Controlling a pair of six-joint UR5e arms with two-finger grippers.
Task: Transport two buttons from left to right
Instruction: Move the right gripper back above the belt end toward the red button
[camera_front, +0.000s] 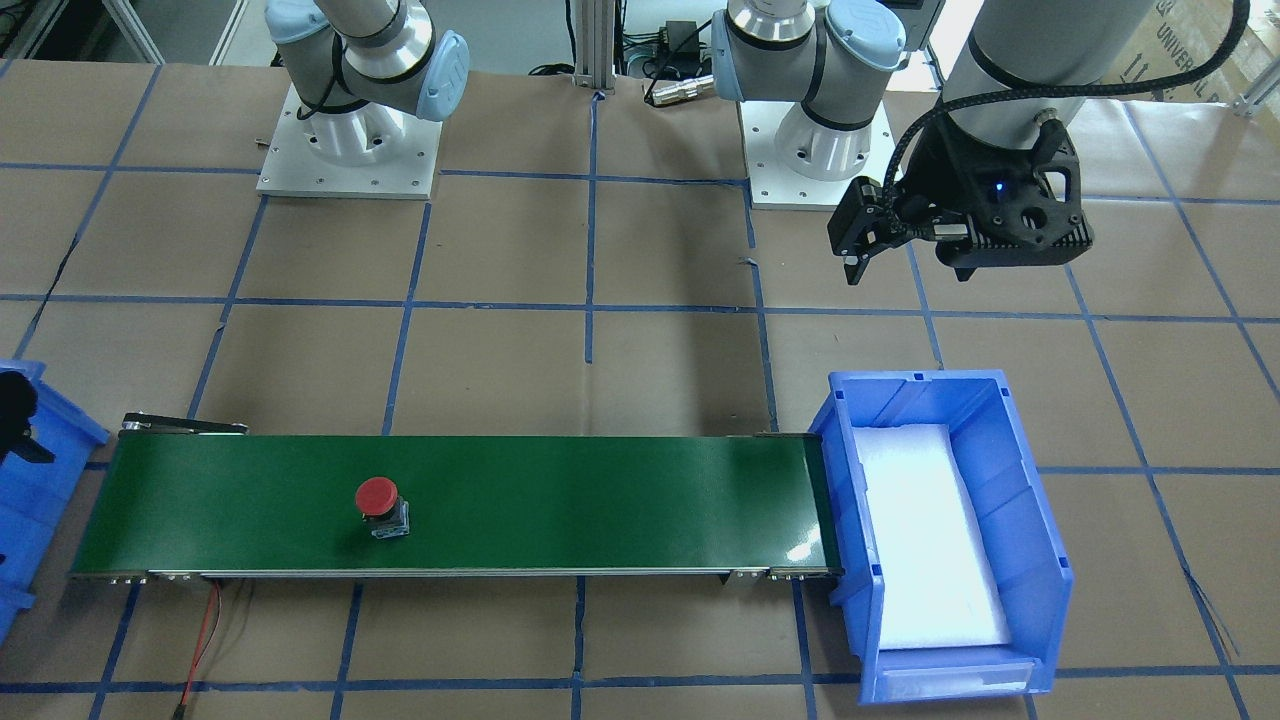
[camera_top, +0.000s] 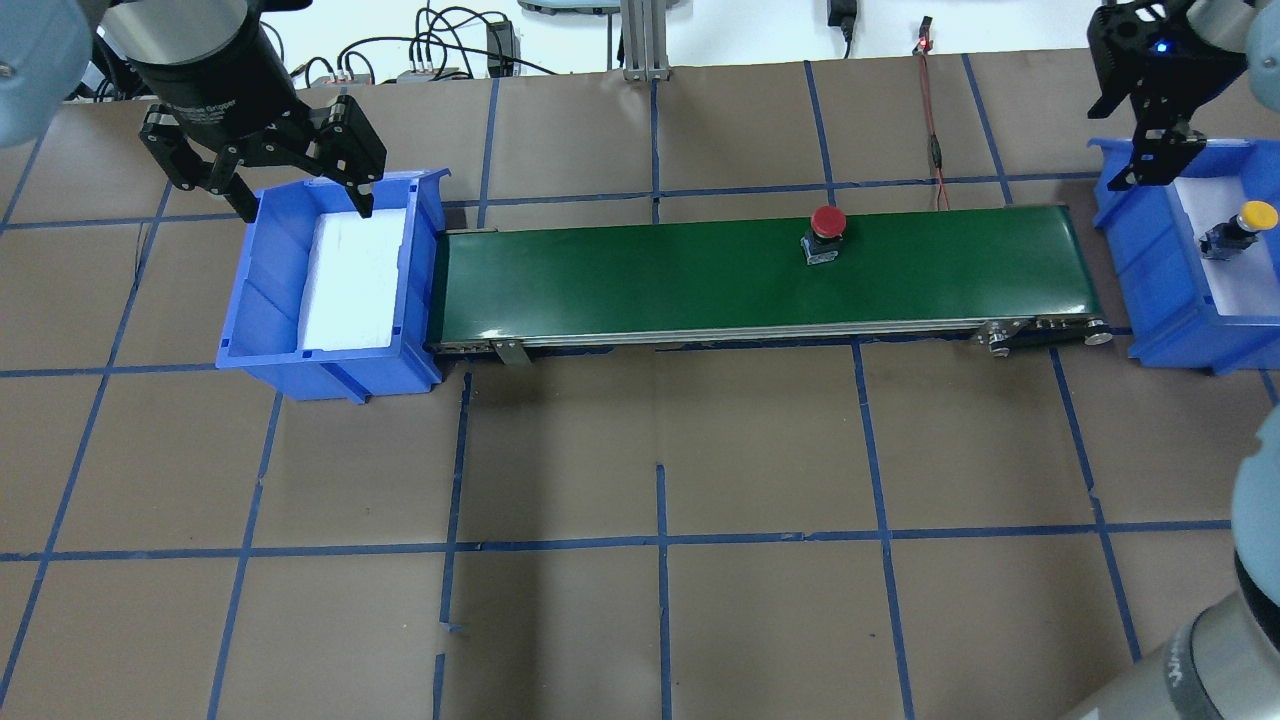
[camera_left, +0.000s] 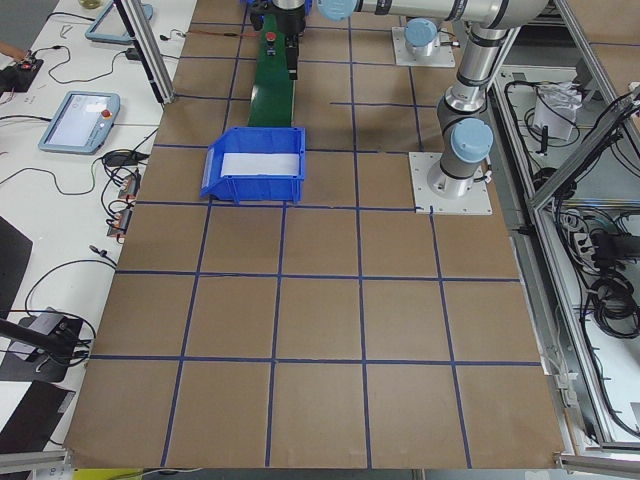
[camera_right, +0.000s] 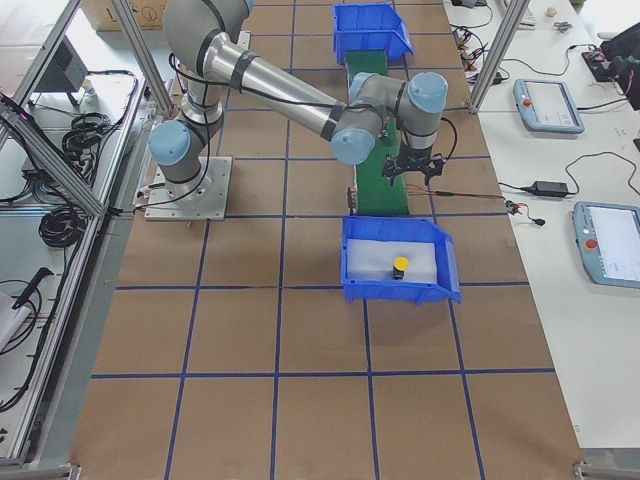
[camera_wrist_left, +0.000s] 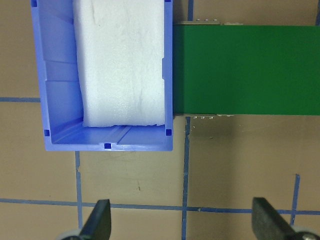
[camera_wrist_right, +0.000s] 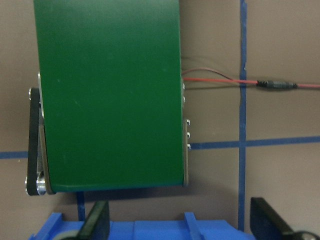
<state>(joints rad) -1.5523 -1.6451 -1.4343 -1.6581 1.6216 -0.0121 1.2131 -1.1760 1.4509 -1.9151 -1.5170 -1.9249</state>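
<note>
The red button (camera_top: 826, 232) stands on the green conveyor belt (camera_top: 700, 280), right of its middle; it also shows in the front view (camera_front: 380, 502). The yellow button (camera_top: 1240, 225) lies on white foam in the right blue bin (camera_top: 1160, 320) and shows in the right side view (camera_right: 400, 266). My left gripper (camera_top: 305, 205) hangs open and empty high by the left blue bin (camera_top: 250, 330); its fingers (camera_wrist_left: 100, 222) are wide apart. My right gripper (camera_top: 1150, 165) is open and empty above the belt's right end, and its fingers (camera_wrist_right: 95, 222) are high above the right bin's rim.
The left bin (camera_front: 1040, 560) holds only white foam. A red and black cable (camera_top: 935, 140) runs from the belt's far side to the back of the table. Brown paper with blue tape lines covers the table (camera_top: 650, 500). The arm bases (camera_front: 345, 150) stand in front of the belt.
</note>
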